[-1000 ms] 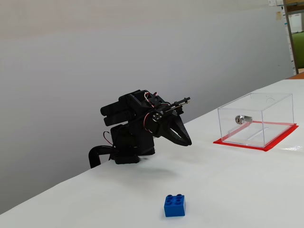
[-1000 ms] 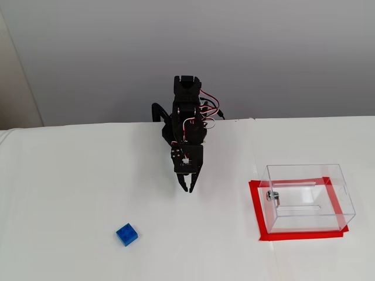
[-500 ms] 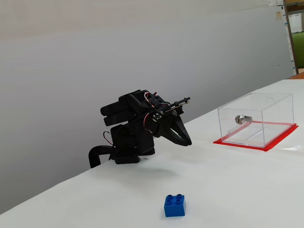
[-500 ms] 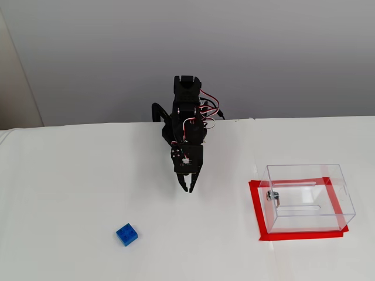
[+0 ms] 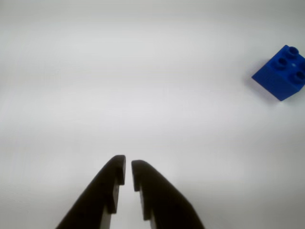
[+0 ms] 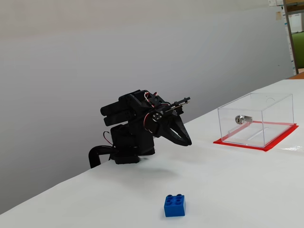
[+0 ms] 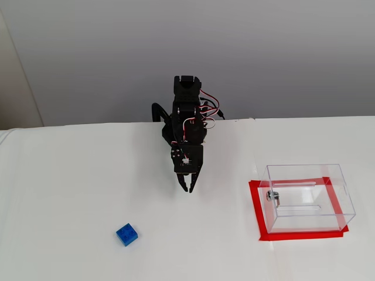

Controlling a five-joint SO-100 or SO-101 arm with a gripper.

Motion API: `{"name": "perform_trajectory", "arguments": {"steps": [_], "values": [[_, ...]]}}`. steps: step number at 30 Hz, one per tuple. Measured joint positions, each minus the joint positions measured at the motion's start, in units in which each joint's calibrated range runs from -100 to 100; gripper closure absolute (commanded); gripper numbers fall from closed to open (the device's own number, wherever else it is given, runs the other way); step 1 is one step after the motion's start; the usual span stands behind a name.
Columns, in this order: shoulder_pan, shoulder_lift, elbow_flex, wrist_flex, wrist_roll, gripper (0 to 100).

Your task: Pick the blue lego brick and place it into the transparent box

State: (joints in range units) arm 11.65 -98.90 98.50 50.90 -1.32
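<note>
The blue lego brick (image 7: pixel 127 235) lies on the white table, studs up, in both fixed views (image 6: pixel 175 205) and at the right edge of the wrist view (image 5: pixel 281 72). My black gripper (image 7: pixel 187 188) hangs folded near the arm's base, well away from the brick, with its fingertips almost touching and nothing between them (image 5: pixel 127 164); a fixed view shows it from the side (image 6: pixel 187 141). The transparent box (image 7: pixel 307 196) stands within a red tape outline at the right, with a silver lock cylinder on one wall (image 6: pixel 241 119).
The white table (image 7: pixel 70 175) runs back to a plain grey wall. The arm's base (image 6: pixel 121 147) sits at the table's far edge. Shelving shows at the far right of a fixed view (image 6: pixel 294 28).
</note>
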Motion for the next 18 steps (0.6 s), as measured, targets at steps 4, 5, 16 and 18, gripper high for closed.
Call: {"name": "perform_trajectory", "arguments": {"steps": [4,5,16,18], "values": [[0.00,0.00,0.00,0.00,0.00,99],[0.00,0.00,0.00,0.00,0.00,99],[-5.34,0.00,-7.33,5.91,0.00,99],[-5.66,-0.08,-9.89,7.88,0.00,98]]}}
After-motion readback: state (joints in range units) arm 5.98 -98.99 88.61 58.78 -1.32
